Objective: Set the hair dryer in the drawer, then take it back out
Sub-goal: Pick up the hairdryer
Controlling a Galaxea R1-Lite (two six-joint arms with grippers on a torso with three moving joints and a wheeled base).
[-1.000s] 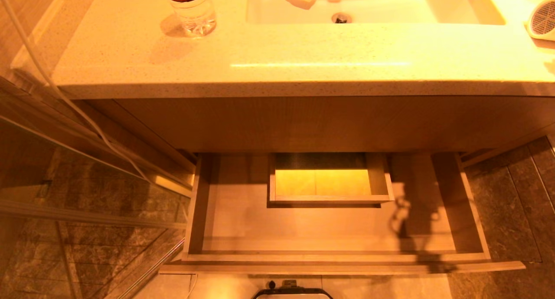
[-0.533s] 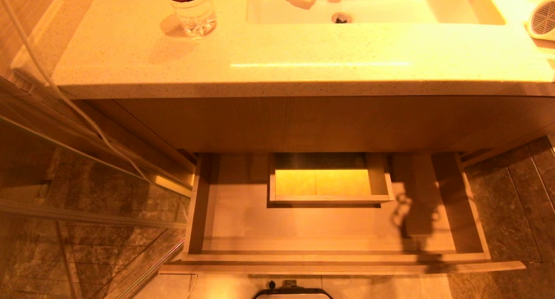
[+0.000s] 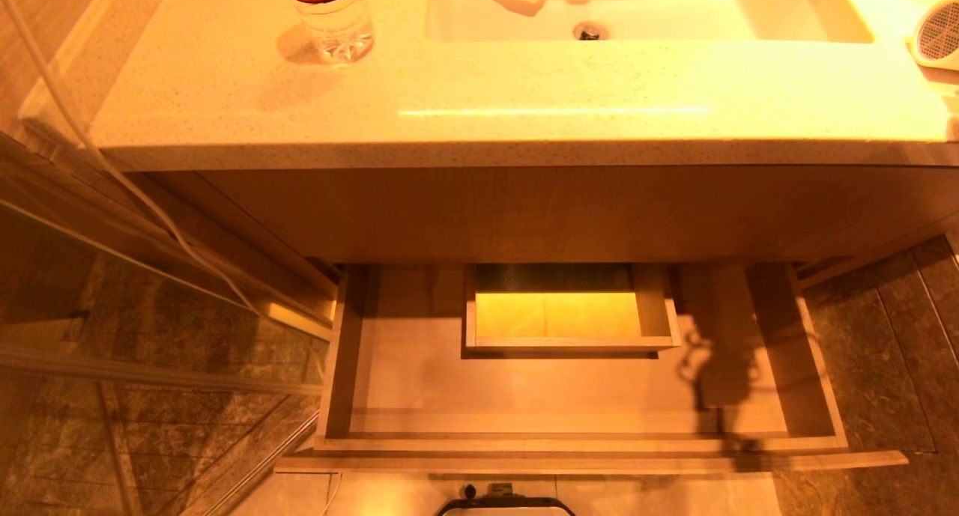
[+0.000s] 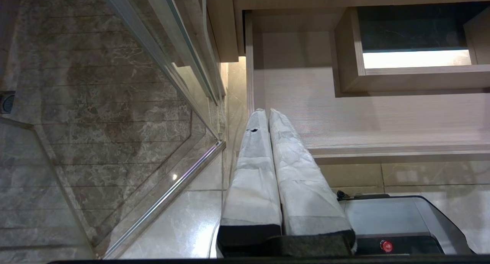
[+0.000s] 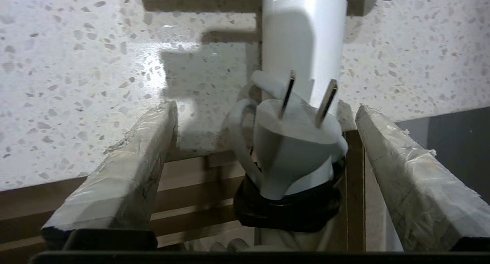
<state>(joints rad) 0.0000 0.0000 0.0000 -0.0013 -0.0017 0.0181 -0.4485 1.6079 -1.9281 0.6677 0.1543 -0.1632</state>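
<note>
The white hair dryer lies on the speckled countertop at its far right, mesh end showing. In the right wrist view its white handle points at me, with the two-pronged plug and the cord bundle in a black strap hanging past the counter's edge. My right gripper is open, its taped fingers on either side of the plug and apart from it. The drawer stands pulled out with nothing in it. My left gripper is shut, parked over the drawer's left front corner.
A boxed cut-out sits at the middle back of the drawer. A water bottle and a sink basin are on the counter. A glass partition and a thin white cable stand to the left. My base is below the drawer front.
The arm's shadow on the right part of the drawer floor has shifted slightly. The hair dryer, drawer and bottle have not moved.
</note>
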